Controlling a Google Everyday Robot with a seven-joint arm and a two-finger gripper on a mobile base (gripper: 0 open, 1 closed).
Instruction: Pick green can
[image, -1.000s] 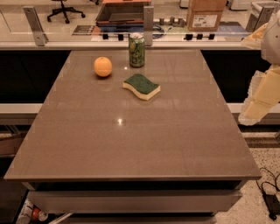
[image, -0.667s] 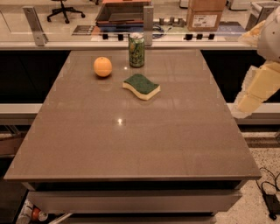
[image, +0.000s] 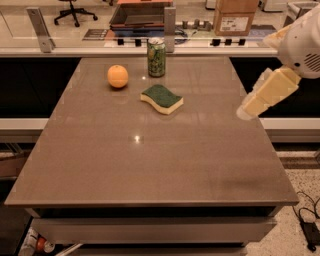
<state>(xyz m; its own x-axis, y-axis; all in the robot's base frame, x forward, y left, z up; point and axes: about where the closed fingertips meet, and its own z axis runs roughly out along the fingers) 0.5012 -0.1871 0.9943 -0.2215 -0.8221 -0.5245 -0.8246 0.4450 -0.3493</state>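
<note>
The table (image: 150, 170) had a smooth grey-brown top with a dull sheen that caught a small glint of light near its middle. The green can (image: 156, 58) stood upright near the far edge, about midway across. It was a small cylinder, green with pale patterned print, topped in silver metal. Just to its left, apart from it, sat a round, matte orange (image: 117, 76). In front of the can lay a flat sponge (image: 161, 98) with wavy sides, rough green on top over soft yellow. The gripper (image: 248, 110), blocky and cream-coloured, hung over the table's right edge from a white rounded arm (image: 302, 42), well apart from the can. It was fully parted.
</note>
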